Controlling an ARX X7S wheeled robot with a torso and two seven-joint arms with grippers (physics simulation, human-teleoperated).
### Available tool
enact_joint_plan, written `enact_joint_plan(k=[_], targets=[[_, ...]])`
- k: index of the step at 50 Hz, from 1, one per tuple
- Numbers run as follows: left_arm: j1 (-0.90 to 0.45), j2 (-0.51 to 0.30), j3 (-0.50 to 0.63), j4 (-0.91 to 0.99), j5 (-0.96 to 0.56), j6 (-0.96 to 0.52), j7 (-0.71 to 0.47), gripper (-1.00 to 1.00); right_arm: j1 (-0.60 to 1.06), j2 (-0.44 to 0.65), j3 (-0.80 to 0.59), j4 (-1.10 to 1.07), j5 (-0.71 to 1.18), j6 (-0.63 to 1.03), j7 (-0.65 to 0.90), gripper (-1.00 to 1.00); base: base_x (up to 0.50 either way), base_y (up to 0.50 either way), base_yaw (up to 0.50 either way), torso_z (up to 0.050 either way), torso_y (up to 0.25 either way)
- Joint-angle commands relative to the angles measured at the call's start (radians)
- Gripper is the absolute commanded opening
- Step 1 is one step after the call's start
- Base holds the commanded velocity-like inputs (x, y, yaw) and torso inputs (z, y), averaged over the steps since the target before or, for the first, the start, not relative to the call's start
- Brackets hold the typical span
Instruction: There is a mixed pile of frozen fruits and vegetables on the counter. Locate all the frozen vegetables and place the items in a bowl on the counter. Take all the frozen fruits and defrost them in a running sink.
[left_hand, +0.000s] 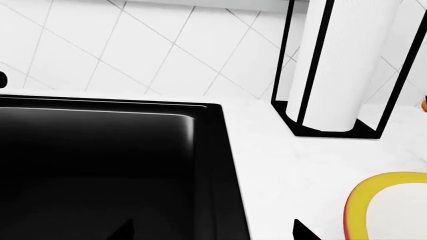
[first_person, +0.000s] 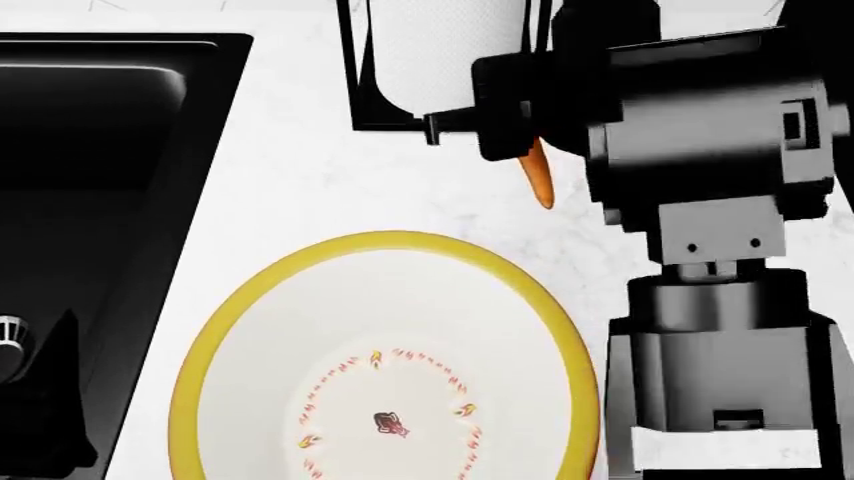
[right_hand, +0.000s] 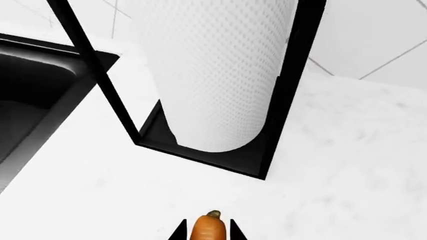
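My right gripper (right_hand: 207, 231) is shut on the orange carrot (right_hand: 208, 227), whose stem end pokes out between the fingertips. In the head view the carrot (first_person: 538, 180) hangs point down under the right arm's wrist, above the white counter (first_person: 294, 180) just beyond the bowl's far rim. The bowl (first_person: 387, 370), white with a yellow rim and red marks inside, is empty; its rim also shows in the left wrist view (left_hand: 380, 200). My left gripper (left_hand: 213, 231) is open and empty over the black sink's (left_hand: 100, 165) right edge. Eggplant and pear are out of view.
A black wire stand with a white paper towel roll (first_person: 434, 50) stands on the counter behind the bowl, close behind the carrot; it also shows in the right wrist view (right_hand: 213, 75) and the left wrist view (left_hand: 340, 65). White tiled wall (left_hand: 133, 45) lies behind.
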Motion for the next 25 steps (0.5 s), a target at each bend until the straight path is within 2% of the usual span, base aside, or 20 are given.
enact_joint_plan(k=[1,3,7,9,13,17,25], targets=[[0.003,-0.005,-0.001,0.001,-0.005,0.001,-0.005,1.00,-0.171,0.160,-0.019,-0.528,0.502,0.284,0.358,-1.00,0.00,0.00,0.00,0.000,0.000],[0.003,-0.006,0.005,0.003,-0.004,0.000,-0.007,1.00,-0.169,0.211,-0.039,-0.551,0.802,0.283,0.628,-1.00,0.00,0.00,0.00,0.000,0.000],[0.002,-0.006,0.012,0.000,0.000,0.002,-0.008,1.00,-0.161,0.265,-0.052,-0.591,1.371,0.281,0.925,-1.00,0.00,0.00,0.00,0.000,0.000],[0.000,-0.005,0.022,0.000,0.004,0.002,-0.010,1.00,-0.170,0.288,-0.073,-0.617,1.578,0.275,1.078,-1.00,0.00,0.00,0.00,0.000,0.000],[0.005,-0.009,0.024,0.001,0.006,0.005,-0.010,1.00,-0.187,0.326,-0.152,-0.669,1.862,0.225,1.274,-1.00,0.00,0.00,0.00,0.000,0.000],[0.003,-0.009,0.028,-0.002,0.006,0.005,-0.013,1.00,-0.216,0.341,-0.202,-0.734,1.974,0.178,1.353,-1.00,0.00,0.00,0.00,0.000,0.000],[0.002,-0.013,0.021,0.000,-0.003,0.002,-0.018,1.00,-0.275,0.345,-0.223,-0.781,1.967,0.168,1.350,-1.00,0.00,0.00,0.00,0.000,0.000]])
